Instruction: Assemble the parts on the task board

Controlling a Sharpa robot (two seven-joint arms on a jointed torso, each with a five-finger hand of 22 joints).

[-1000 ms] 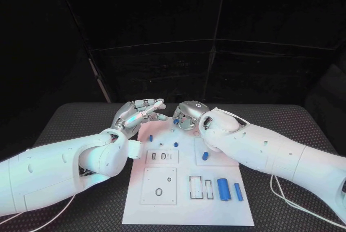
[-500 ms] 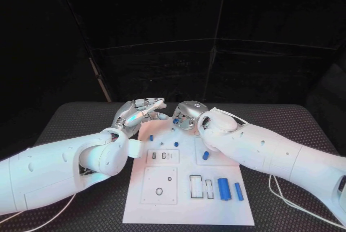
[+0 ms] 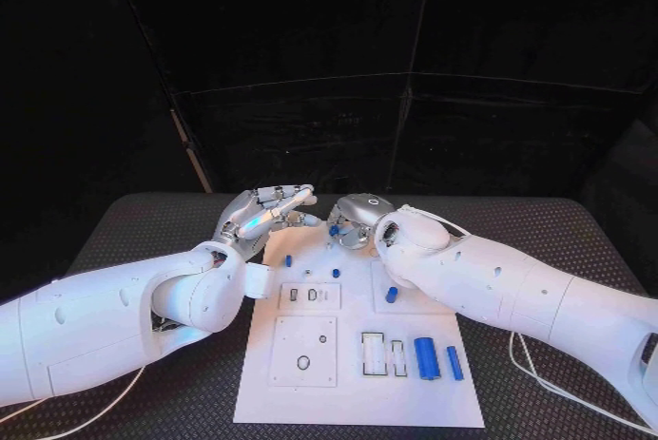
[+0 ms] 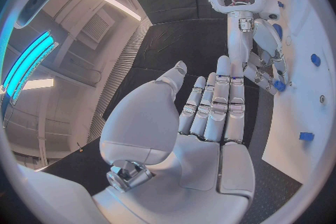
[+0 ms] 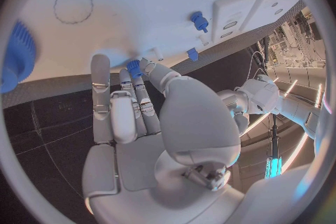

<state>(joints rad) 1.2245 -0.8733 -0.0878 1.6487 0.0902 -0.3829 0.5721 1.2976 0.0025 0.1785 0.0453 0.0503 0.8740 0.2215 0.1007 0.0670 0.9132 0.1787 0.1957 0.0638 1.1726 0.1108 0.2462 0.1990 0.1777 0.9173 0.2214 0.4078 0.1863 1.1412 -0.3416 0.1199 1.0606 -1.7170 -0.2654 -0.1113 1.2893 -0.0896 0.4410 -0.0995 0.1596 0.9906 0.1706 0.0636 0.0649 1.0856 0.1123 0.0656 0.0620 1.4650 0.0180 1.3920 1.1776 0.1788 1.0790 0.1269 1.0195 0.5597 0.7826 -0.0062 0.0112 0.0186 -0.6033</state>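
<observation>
Roughly midway, by my read.
Right hand (image 3: 354,220): pinches a small blue part (image 5: 133,68) at the board's upper edge.
Left hand (image 3: 269,212): fingers apart, empty.
Task board (image 3: 350,388): centre frame; two pegs (image 3: 288,261) standing, three cylinders (image 3: 425,358) loose.

1. Surface (image 3: 124,226): black, with a fine woven texture. It shows under and to either side of both hands.
2. Task board (image 3: 357,402): white rectangular plate lying flat on the surface. Its far edge is just below the left hand (image 3: 267,212) and the right hand (image 3: 359,217); the rest runs from the hands toward the robot.
3. White cable (image 3: 549,388): lies on the surface under the right arm, well back from the right hand, beside the board's edge.
4. Second white cable (image 3: 103,402): on the surface beneath the left arm, well behind the left hand.
</observation>
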